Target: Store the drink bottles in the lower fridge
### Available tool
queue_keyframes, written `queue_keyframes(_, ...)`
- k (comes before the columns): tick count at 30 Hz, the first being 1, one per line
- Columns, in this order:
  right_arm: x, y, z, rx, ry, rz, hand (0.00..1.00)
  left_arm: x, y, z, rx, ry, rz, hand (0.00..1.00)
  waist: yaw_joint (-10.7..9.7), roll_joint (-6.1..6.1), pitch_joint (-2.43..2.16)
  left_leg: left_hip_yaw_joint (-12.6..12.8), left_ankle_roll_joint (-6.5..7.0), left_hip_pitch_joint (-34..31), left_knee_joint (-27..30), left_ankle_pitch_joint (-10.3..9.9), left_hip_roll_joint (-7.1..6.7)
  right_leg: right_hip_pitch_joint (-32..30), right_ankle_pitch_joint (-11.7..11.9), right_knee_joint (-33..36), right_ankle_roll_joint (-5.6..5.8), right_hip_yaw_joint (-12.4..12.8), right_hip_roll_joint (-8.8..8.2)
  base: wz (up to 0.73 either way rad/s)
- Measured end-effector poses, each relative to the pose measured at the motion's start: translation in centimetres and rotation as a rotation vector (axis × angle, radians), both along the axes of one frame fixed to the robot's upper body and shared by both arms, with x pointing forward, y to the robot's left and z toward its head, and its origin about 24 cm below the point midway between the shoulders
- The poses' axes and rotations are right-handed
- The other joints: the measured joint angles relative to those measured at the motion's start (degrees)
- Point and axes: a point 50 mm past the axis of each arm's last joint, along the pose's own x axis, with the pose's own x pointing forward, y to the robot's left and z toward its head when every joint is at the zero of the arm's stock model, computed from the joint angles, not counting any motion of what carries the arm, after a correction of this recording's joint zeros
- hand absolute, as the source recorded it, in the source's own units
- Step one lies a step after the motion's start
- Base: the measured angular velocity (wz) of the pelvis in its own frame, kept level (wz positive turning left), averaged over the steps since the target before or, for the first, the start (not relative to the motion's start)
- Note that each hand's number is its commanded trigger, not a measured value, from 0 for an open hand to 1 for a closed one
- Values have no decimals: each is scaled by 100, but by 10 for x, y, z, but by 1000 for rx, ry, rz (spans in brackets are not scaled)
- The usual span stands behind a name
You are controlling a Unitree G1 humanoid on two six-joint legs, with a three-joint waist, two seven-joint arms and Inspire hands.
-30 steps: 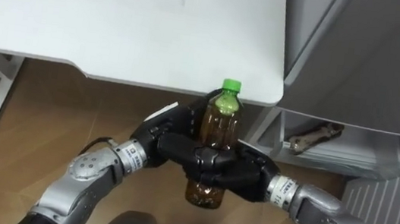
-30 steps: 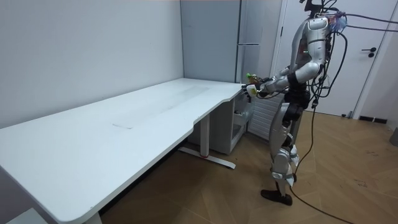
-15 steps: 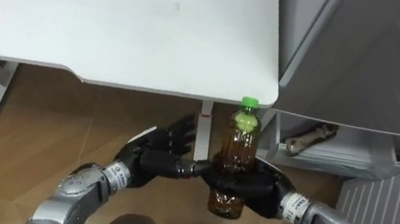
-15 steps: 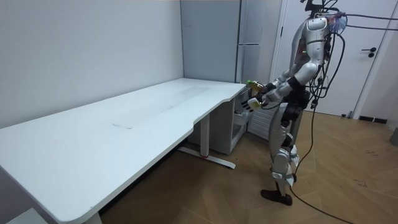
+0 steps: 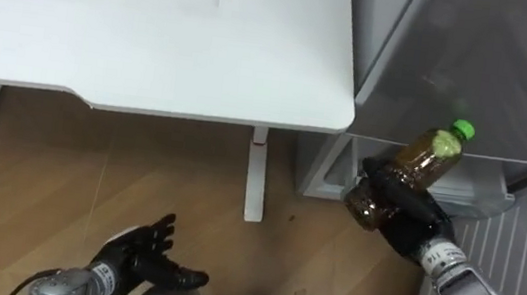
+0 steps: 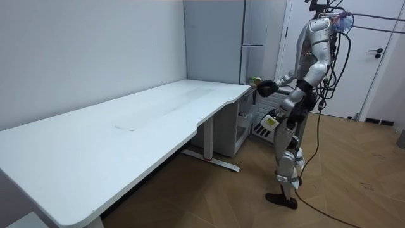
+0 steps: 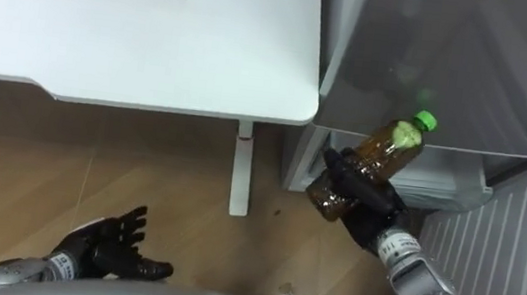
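Right robot hand point(image 5: 413, 224), black, curled round bottle point(image 5: 418, 157): clear plastic cylinder, brown liquid, green cap, tilted toward smooth grey fridge point(image 5: 485, 64), beside rounded corner of white tabletop point(image 5: 157, 34). Left robot hand point(image 5: 145, 254) low, fingers spread, empty, over wood-grain floor point(image 5: 59, 173).

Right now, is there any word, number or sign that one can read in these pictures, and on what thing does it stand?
No text can be read anywhere.
The bottle in the right hand: no label or print shows on it.
The table: plain white top, no writing.
The fridge: plain grey front, no sign.
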Motion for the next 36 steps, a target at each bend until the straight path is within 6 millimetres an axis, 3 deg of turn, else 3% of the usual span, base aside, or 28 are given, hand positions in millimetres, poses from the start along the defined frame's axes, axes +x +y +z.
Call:
queue_keyframes(10,27,-19,-7,-51,111,-207,100,1,0,-7,70,28,64,0,-117,40,47,36,21,-516,111,60,-2,-565,28,167,-7,54,-21,-2)
queue_keyframes(15,37,-27,-11,13,184,-405,100,12,3,-8,105,26,114,0,-112,7,81,-3,31,-722,242,76,-9,-781,18,365,-11,-61,-72,4)
queue_keyframes(17,41,-30,-11,50,210,-482,100,22,2,-8,119,11,123,0,-54,-30,117,-21,32,-916,390,76,-13,-999,-5,582,-18,-86,-109,4)
queue_keyframes(19,47,-31,-11,73,232,-545,100,38,-1,-5,139,-17,137,0,41,-120,182,-27,34,-1287,615,74,-8,-1378,-41,808,-55,-81,-134,0)
queue_keyframes(25,56,-31,-8,91,285,-620,100,58,-13,-2,90,-57,245,0,196,-185,233,-57,80,-2368,1423,31,3,-2435,-229,1608,-161,-40,-251,7)
queue_keyframes(30,80,-28,6,131,265,-653,100,78,-20,8,56,-123,309,0,240,-208,250,-80,98,-3277,1750,102,3,-3381,-287,2120,-163,-32,-327,7)
queue_keyframes(34,101,-29,22,141,203,-661,100,98,-28,19,64,-202,301,0,357,-216,256,-90,110,-3887,1789,313,-2,-4032,-75,2209,-257,-4,-326,0)
queue_keyframes(36,108,-29,28,156,182,-661,100,103,-30,23,81,-230,287,0,358,-215,257,-90,95,-4054,1776,360,-1,-4207,-38,2211,-251,-7,-328,0)
